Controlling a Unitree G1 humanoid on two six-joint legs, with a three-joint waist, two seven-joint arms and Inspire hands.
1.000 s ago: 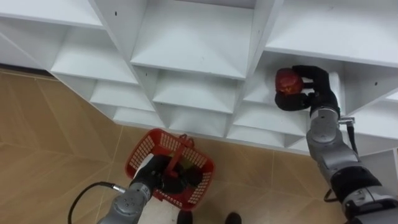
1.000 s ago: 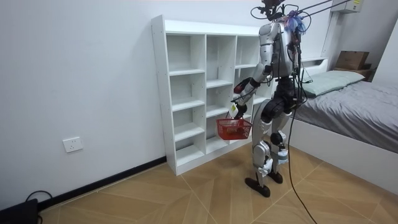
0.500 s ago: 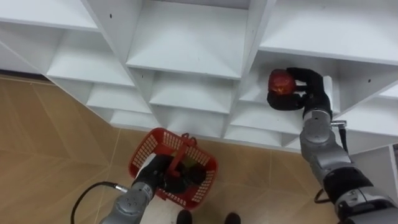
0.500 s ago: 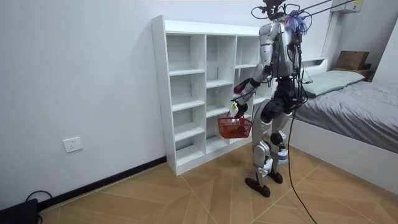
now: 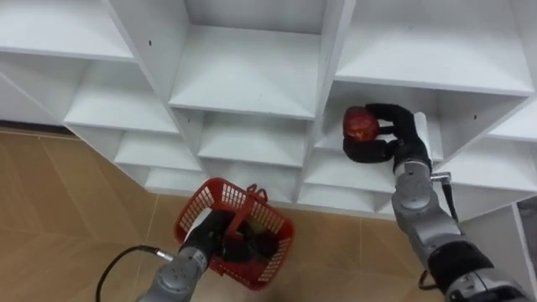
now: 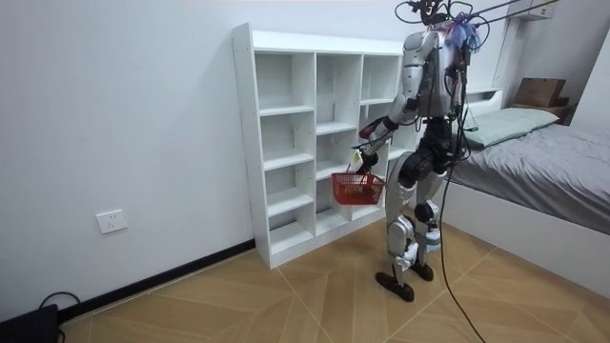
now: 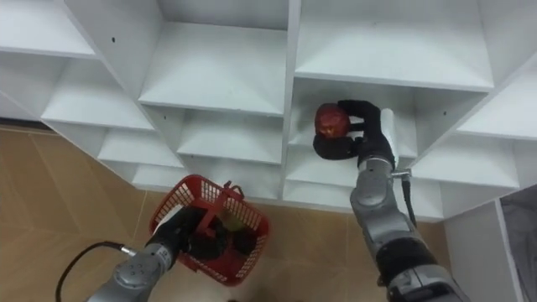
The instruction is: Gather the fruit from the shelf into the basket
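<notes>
On your left, your left hand (image 5: 216,237) is curled round the handle of the red basket (image 5: 195,205), holding it low before the closet (image 5: 252,84), ready to take fruit. To the right, your right hand (image 5: 396,138) is wrapped round a red apple (image 5: 361,123) at the mouth of a right-column shelf. The upright divider (image 5: 329,92) and lower shelf edges stand between it and the basket.

You have a plain white wall (image 6: 124,114), a herringbone wood floor (image 6: 286,295), a grey bed (image 6: 553,181) at the room view's right, and seemingly a socket (image 6: 111,221).
</notes>
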